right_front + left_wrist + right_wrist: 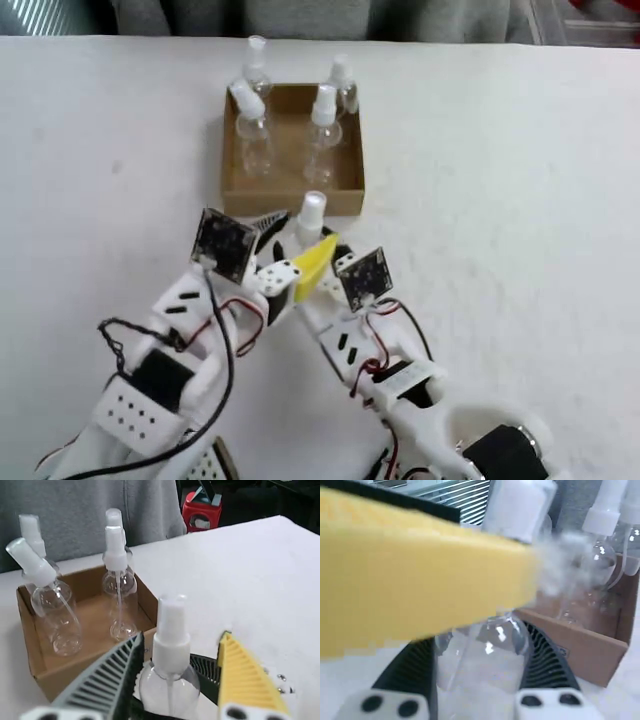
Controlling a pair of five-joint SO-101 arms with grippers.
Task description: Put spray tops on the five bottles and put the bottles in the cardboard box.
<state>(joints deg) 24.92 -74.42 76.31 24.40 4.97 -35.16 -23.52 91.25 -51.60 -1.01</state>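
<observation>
The fifth bottle stands upright at frame centre, just below the box, so its way in is up and over the near wall. The right gripper clasps its body, while the left gripper stands wide around its neck. Five bottles in all, each wearing one of the spray tops; four stand in the one box.

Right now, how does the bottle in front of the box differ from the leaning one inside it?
The front bottle stands upright; the leaning bottle tilts inside the box. The front bottle sits in the right gripper; the leaning bottle is free. Both are clear with white spray tops.
</observation>
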